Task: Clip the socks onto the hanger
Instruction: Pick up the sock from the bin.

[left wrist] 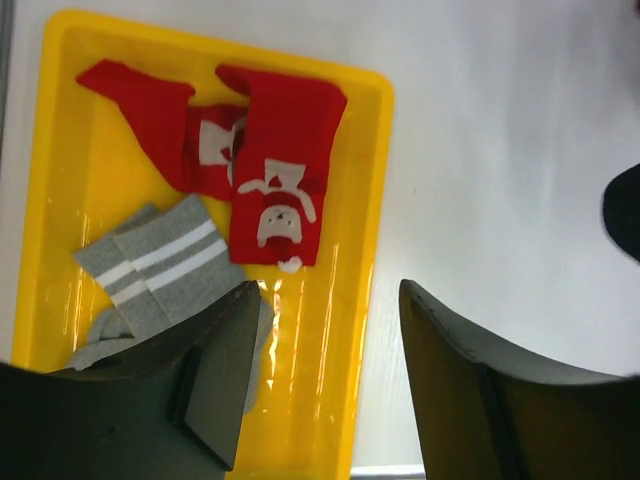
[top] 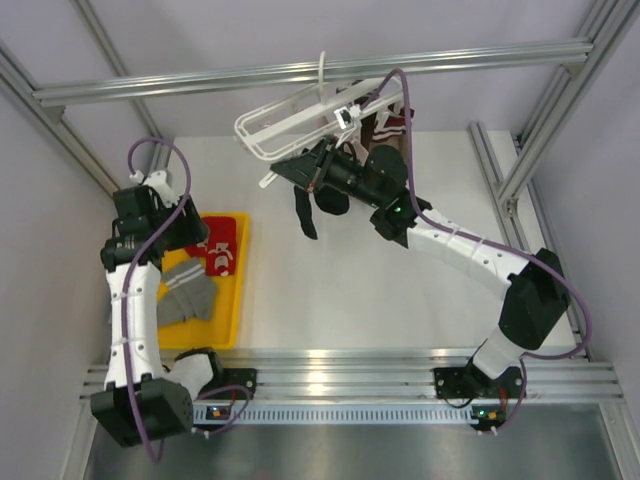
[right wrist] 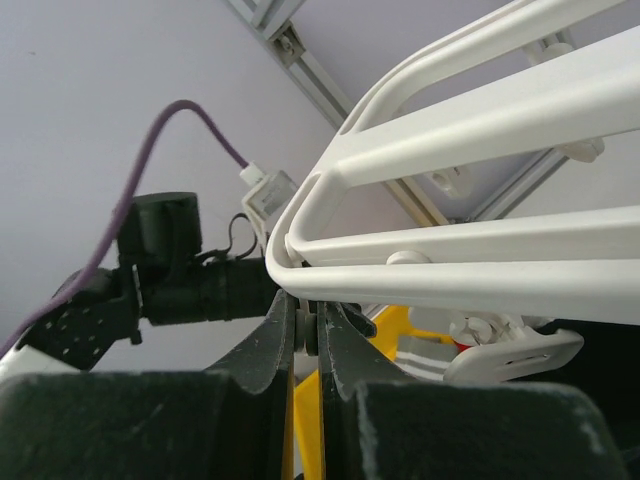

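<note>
**Operator:** Hanger (top: 285, 128) first. Why was it tilted?

**Observer:** Your right gripper (right wrist: 308, 322) was pinched tight on a small tab under its frame. I judge you were steadying it, or working a peg, ready for a sock. It hung high from the rail, well apart from the yellow tray (top: 228, 312), beyond the tray's far corner. That made one hanger and one tray.

**Operator:** And the socks?

**Observer:** Four lay inside the tray. Two red socks (left wrist: 285, 160) overlapped at its far end, and two grey socks (left wrist: 165, 262) were stacked at its near end.

**Operator:** And my other arm?

**Observer:** Your left gripper (left wrist: 328, 297) hovered with its jaws spread wide and nothing between them. It was over the tray's far end, near the red pair, probably lining up a pick.

**Operator:** Was anything clipped?

**Observer:** At least one black sock (top: 305, 212) dangled below the hanger, away from the tray. One white peg (right wrist: 510, 350) showed clearly, but I could not count the rest.
</note>
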Tool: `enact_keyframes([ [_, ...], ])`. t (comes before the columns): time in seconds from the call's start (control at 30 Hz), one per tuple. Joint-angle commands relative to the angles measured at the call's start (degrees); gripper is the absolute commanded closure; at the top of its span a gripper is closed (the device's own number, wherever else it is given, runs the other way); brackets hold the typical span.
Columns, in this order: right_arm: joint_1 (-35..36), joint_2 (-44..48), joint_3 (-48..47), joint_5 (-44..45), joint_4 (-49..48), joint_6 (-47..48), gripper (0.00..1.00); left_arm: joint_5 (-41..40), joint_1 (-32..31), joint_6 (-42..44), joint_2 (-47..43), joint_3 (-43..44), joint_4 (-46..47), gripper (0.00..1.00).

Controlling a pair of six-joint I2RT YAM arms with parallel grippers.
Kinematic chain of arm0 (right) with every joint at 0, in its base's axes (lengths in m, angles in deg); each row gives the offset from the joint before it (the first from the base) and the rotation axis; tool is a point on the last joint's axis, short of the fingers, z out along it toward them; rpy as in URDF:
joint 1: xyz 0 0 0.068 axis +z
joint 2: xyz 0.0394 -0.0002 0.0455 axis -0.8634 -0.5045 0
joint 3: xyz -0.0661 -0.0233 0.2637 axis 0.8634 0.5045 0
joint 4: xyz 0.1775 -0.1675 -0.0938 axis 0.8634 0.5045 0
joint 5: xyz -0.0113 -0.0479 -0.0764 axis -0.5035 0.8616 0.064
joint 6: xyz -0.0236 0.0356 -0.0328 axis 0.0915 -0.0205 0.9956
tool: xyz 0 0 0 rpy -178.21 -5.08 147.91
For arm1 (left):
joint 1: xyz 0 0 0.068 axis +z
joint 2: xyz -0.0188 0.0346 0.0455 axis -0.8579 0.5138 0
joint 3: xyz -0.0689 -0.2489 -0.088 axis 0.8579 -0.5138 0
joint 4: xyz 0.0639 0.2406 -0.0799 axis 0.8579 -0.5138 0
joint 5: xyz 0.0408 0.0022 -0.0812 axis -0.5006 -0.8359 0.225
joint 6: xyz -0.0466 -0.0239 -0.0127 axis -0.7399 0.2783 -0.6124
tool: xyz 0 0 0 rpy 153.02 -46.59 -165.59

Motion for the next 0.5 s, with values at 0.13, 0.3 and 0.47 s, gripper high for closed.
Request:
enact_keyframes([
  [0.13,-1.99,2.75,-0.9,0.49,-0.61,2.48,1.0,22.19,13.43,26.57,12.69,1.9,-9.57,0.42],
  [0.3,-2.16,2.75,-0.46,0.31,-0.7,3.44,1.0,17.02,18.1,29.33,22.01,6.65,-14.49,0.36],
  [0.47,-2.34,2.4,0.25,0.4,-1.05,3.36,1.0,8.67,18.19,17.32,19.49,-3.61,-4.35,0.34],
])
